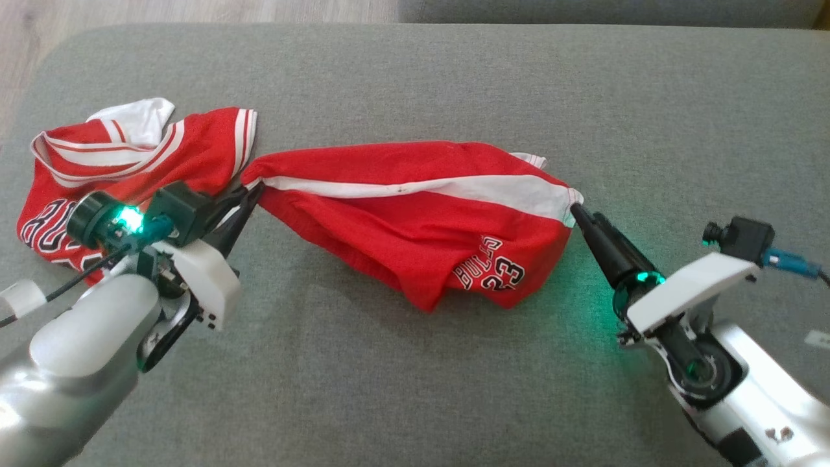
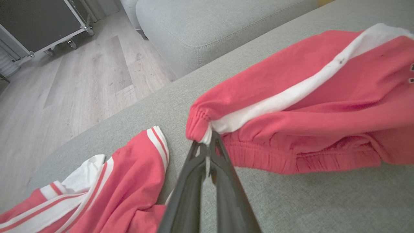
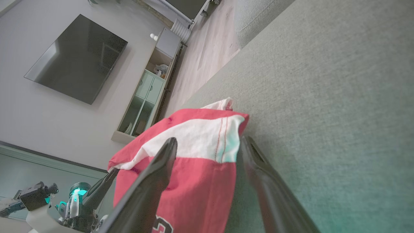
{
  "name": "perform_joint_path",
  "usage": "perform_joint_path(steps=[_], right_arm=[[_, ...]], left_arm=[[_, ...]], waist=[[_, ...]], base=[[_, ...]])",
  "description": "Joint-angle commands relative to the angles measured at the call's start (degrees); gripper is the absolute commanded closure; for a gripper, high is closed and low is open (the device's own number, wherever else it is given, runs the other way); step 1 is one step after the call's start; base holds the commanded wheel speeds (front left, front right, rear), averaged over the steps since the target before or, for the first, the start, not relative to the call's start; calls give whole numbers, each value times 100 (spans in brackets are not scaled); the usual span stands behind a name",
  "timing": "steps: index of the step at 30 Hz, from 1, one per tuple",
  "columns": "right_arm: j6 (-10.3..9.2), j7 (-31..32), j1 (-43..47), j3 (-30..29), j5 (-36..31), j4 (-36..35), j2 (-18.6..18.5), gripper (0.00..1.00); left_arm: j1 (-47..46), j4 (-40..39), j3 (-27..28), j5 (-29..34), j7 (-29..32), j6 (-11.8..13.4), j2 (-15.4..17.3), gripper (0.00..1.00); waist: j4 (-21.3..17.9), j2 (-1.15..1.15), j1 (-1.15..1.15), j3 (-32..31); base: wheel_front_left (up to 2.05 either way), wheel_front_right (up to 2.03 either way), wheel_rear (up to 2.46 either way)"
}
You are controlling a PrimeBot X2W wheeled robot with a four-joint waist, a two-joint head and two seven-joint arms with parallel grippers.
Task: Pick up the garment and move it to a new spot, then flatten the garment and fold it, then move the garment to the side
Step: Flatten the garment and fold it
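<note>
The left claw (image 2: 207,147), toward the cushion's (image 1: 454,84) near left corner, is clamped shut on a small pinch of the shorts' (image 1: 415,220) gathered waistband. That hold looks thin, and a hard pull could strip it loose. The right claw (image 3: 208,142), toward the near right, stands apart with a finger on either side of the white hem corner, not gripping. If it closes off-centre it may catch one layer or miss, and lifting then would leave the shorts hanging from one end and twisting further.

The shorts lie across the middle of the cushion between the two claws. They are red with a white side stripe and a printed crest and number on the near side, and they are bunched and creased rather than flat.

A red and white jersey (image 1: 130,162) is crumpled at the left edge, just beside the left claw, and could be snagged and dragged along.
</note>
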Motion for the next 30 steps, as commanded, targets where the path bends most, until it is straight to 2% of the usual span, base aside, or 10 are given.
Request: perform_joint_path(steps=[1, 13, 16, 18, 19, 20, 22, 23, 24, 30], right_arm=[[-4, -34, -240, 107, 106, -104, -110, 0], [-4, -109, -665, 496, 557, 479, -85, 0], [-4, -115, -743, 533, 673, 546, -66, 20], [-4, -107, -765, 547, 708, 556, -61, 24], [-4, -92, -780, 555, 758, 559, -49, 31], [-4, -73, -793, 560, 812, 551, -36, 52], [-4, -54, -814, 567, 879, 538, -33, 65], [-4, -57, -824, 577, 889, 536, -36, 80], [-4, -64, -837, 592, 885, 526, -42, 100], [-4, -350, -984, 620, 752, 162, -171, 100]], left_arm=[[-355, -33, 263, 10, -64, -19, 182, 100], [-474, 57, 196, 32, -68, -97, 93, 100], [-498, 71, 177, 39, -73, -111, 68, 100], [-504, 75, 171, 41, -74, -115, 61, 100], [-508, 79, 165, 42, -76, -119, 57, 100], [-513, 82, 160, 44, -78, -121, 54, 100], [-520, 86, 151, 45, -78, -121, 50, 100], [-522, 89, 146, 45, -77, -120, 49, 100], [-523, 93, 142, 44, -77, -121, 48, 100], [-588, 96, 177, 111, -290, -82, 63, 100]], waist=[[6, 0, 0, 6], [82, 0, 0, 75], [108, 0, 0, 97], [117, 0, 0, 107], [125, 0, 0, 117], [132, 0, 0, 127], [143, 0, 0, 145], [147, 0, 0, 153], [150, 0, 0, 160], [80, 0, 0, 125]], base=[[0, 0, 0], [0, 0, 0], [0, 0, 0], [0, 0, 0], [0, 0, 0], [0, 0, 0], [0, 0, 0], [0, 0, 0], [0, 0, 0], [0, 0, 0]])
